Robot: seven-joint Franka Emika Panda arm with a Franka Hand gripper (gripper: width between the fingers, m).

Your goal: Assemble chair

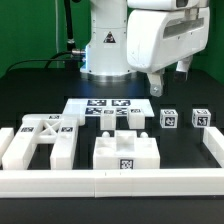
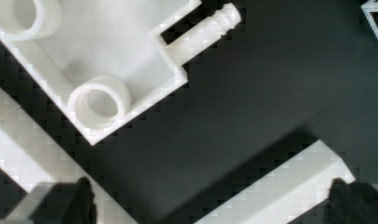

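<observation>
Fingers (image 2: 58,203) are standing spread wide, pinching nothing, gripper (image 1: 171,80) hovering near the cubes (image 1: 168,118). Flat frame (image 1: 40,140) is lying flat at the exterior view's left, blocky seat (image 1: 125,150) sitting lengthwise along the border rail (image 1: 110,182), marker board (image 1: 100,106) behind

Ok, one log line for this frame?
gripper: open, empty, above table | flat frame, seat, cubes: apart on table | joined: none
</observation>
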